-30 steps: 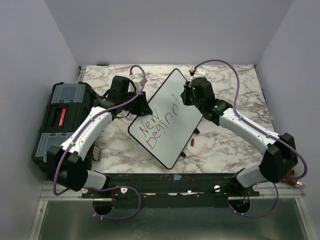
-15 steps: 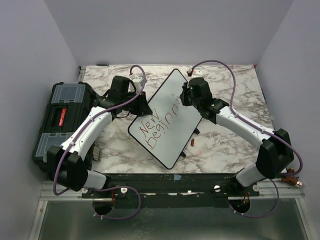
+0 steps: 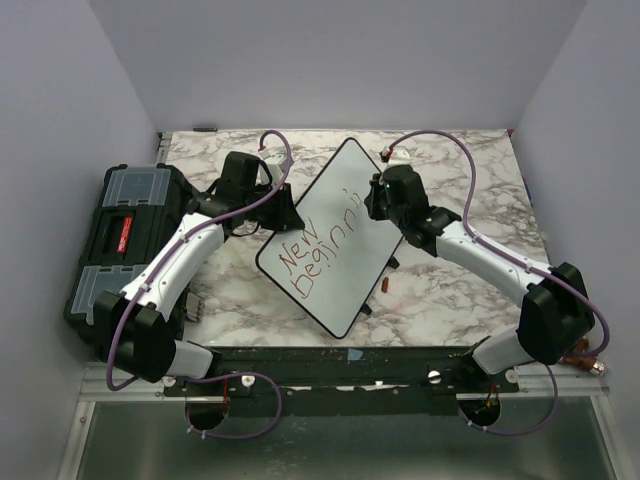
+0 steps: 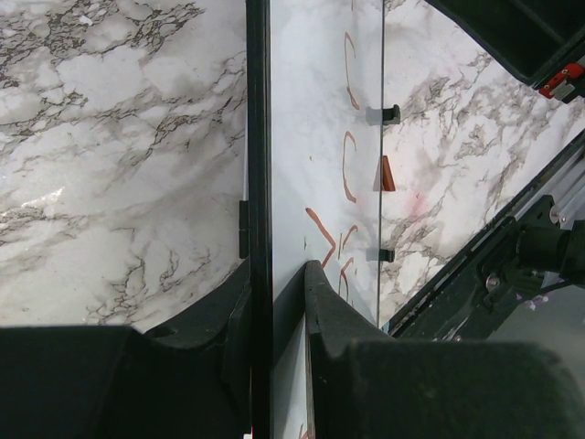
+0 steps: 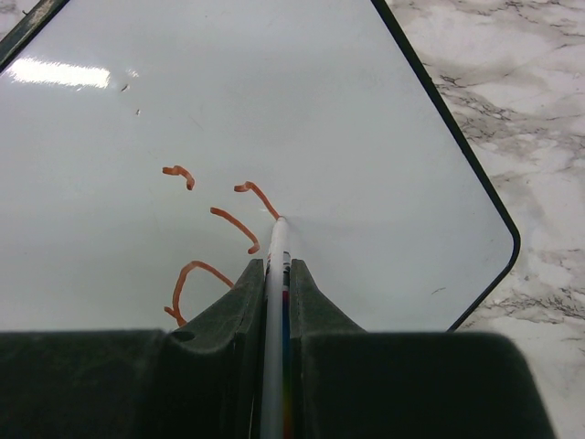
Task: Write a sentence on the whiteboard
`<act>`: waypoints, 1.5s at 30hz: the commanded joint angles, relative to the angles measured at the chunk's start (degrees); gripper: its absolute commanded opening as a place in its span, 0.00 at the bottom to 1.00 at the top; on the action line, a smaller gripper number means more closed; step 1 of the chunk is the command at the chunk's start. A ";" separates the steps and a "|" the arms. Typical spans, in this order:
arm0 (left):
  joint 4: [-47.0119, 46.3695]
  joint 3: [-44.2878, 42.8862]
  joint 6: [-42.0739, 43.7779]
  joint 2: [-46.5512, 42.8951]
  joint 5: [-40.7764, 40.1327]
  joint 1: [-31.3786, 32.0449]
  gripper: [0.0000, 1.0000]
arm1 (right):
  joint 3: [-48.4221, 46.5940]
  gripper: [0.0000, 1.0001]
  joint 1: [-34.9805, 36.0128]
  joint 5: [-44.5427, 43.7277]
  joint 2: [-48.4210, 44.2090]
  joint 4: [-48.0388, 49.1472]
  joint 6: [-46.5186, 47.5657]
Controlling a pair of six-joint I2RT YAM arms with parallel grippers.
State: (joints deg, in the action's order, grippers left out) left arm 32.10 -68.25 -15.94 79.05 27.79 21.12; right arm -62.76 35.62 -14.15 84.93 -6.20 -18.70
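Note:
The whiteboard lies slanted on the marble table, white with a thin black frame. Red lettering on it reads "New" over "Beginn" plus fresh strokes. My left gripper is shut on the whiteboard's black edge, one finger on each face. My right gripper is shut on a thin white marker, whose tip touches the board at the end of a red stroke. In the top view the right gripper hovers over the board's right half.
A black toolbox with clear lid compartments sits at the table's left edge. A small red marker cap lies on the marble by the board's lower right side. The black mounting rail runs along the near edge.
The right arm has shifted slightly along the board while writing, adding to the red strokes after "Beginn". The left arm and the board have stayed put.

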 commanded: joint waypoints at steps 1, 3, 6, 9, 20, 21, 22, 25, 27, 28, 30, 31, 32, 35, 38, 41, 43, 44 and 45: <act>4.03 1.44 8.43 1.71 -7.20 1.77 0.00 | -0.73 0.01 0.16 2.68 0.28 -0.46 -0.86; 4.02 1.38 8.39 1.77 -7.24 1.73 0.00 | -2.00 0.01 0.10 2.56 0.82 -0.72 -0.46; 4.00 1.43 8.43 1.84 -7.27 1.81 0.00 | -4.16 0.01 0.19 2.46 1.75 -1.31 0.03; 4.03 1.40 8.47 1.99 -7.22 1.81 0.00 | -5.73 0.01 0.16 2.34 2.58 -1.62 0.36; 4.11 1.36 8.47 2.25 -7.34 1.99 0.00 | -8.84 0.01 -0.67 2.12 5.41 -1.96 0.59; 4.11 1.31 8.47 2.24 -7.39 1.99 0.00 | -8.99 0.01 -0.81 2.03 5.59 -2.02 0.59; 4.11 1.36 8.47 2.20 -7.39 1.99 0.00 | -9.17 0.01 -0.96 2.02 5.77 -2.13 0.55; 4.15 1.30 8.46 2.25 -7.38 1.99 0.00 | -9.02 0.01 -1.20 2.05 5.87 -2.32 0.60; 4.11 1.28 8.47 2.23 -7.49 1.99 0.00 | -8.49 0.01 -1.34 2.11 5.71 -2.32 0.60; 4.11 1.30 8.46 2.20 -7.44 1.99 0.00 | -8.15 0.01 -1.42 2.11 5.56 -2.30 0.60; 4.07 1.28 8.47 2.23 -7.48 2.07 0.00 | -7.42 0.01 -1.43 2.11 5.28 -2.17 0.54; 4.11 1.34 8.47 2.23 -7.49 2.08 0.00 | -6.98 0.01 -1.50 2.12 5.09 -2.16 0.47; 4.11 1.28 8.47 2.25 -7.49 2.08 0.00 | -6.65 0.01 -1.51 2.11 4.91 -2.20 0.34; 4.11 1.38 8.47 2.15 -7.57 2.08 0.00 | -5.41 0.00 -1.56 2.03 4.30 -2.11 0.26; 4.11 1.39 8.47 2.11 -7.58 2.08 0.00 | -3.95 0.01 -1.62 1.85 3.44 -2.00 0.01; 4.11 1.37 8.43 2.13 -7.58 2.13 0.00 | -2.41 0.01 -1.70 1.85 2.58 -1.74 -0.28; 4.11 1.37 8.47 2.15 -7.58 2.08 0.00 | -1.52 0.01 -1.76 1.85 2.14 -1.63 -0.36; 4.08 1.37 8.46 2.13 -7.61 2.08 0.00 | -1.28 0.01 -1.78 1.85 1.96 -1.63 -0.44; 4.11 1.37 8.47 2.11 -7.61 2.08 0.00 | -1.15 0.01 -1.79 1.85 1.85 -1.65 -0.46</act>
State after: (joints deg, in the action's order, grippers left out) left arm 32.03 -68.25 -15.94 79.20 27.57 21.15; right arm -66.08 33.74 -13.23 87.46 -6.87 -18.41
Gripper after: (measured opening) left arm 0.210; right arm 0.136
